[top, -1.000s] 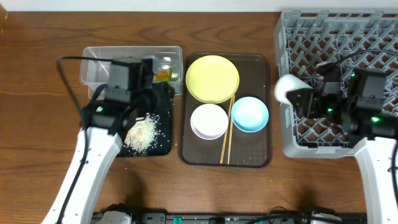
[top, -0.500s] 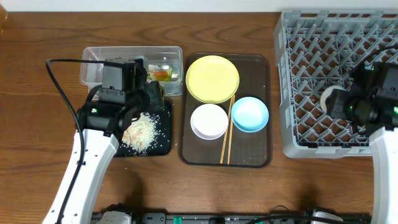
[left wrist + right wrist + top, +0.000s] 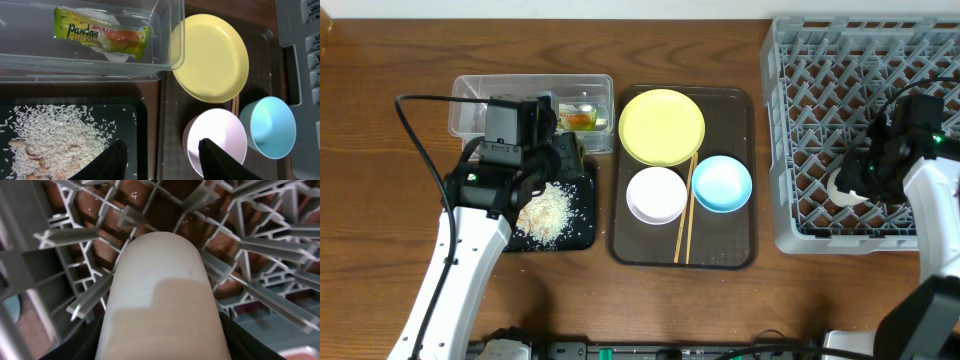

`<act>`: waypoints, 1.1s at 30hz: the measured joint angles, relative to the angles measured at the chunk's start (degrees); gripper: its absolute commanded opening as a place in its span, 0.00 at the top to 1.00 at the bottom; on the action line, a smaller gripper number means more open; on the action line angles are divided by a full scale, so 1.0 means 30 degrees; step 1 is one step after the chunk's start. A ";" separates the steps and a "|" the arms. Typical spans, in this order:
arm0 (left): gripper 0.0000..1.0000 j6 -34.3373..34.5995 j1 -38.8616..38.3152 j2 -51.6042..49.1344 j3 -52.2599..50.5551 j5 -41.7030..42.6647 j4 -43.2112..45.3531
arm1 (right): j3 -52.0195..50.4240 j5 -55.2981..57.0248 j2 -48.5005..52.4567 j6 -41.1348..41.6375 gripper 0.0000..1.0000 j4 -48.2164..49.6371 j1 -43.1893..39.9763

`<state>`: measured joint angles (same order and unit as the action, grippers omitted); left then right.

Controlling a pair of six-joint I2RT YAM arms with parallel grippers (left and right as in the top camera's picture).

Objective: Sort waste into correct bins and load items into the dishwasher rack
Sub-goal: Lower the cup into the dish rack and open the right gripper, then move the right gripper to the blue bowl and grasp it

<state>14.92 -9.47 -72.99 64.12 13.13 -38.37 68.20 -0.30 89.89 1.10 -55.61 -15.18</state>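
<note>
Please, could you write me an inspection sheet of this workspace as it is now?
Surface: wooden table.
Job's things: snack wrapper in clear tub; rice on black tray; yellow plate, white bowl, blue bowl, chopsticks on brown serving tray; white cup low inside rack.
Clutter: nothing seen.
Grippers: left gripper open over black tray, fingers empty; right gripper shut on white cup.
Cables: black cable loops beside left arm.
Surroundings: nothing seen.

Yellow plate (image 3: 661, 126), light blue bowl (image 3: 722, 183), white cup (image 3: 160, 300)
</note>
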 measured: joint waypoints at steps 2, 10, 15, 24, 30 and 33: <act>0.50 0.0000 0.0000 0.0000 0.0000 -0.0007 0.0000 | 0.0000 -0.0284 0.0408 0.0117 0.13 0.0117 0.0000; 0.47 0.0000 0.0000 0.0000 0.0000 -0.0007 -0.0015 | 0.0000 -0.1858 0.0838 0.0721 0.01 0.0182 -0.0007; 0.47 0.0000 0.0000 0.0000 0.0000 -0.0073 -0.0415 | 0.0138 -0.2193 0.0452 0.1246 0.01 0.0248 0.0102; 0.47 0.0015 0.0000 -0.0619 -0.0007 -0.2834 -0.3439 | 0.2025 -0.3147 -0.2922 0.0648 0.10 0.2667 0.3548; 0.46 0.0240 0.0000 -0.1647 -0.0007 -0.4554 -0.4524 | 0.2135 -0.3767 -0.2535 -0.0525 0.21 0.2798 0.7257; 0.46 0.0393 0.0000 -0.1967 -0.0007 -0.4845 -0.4568 | 0.2120 -0.3745 -0.1311 -0.1224 0.37 0.2834 0.8590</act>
<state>16.10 -9.47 -78.89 64.10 -1.41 -52.07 74.56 -11.53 85.95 -2.57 -47.11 10.59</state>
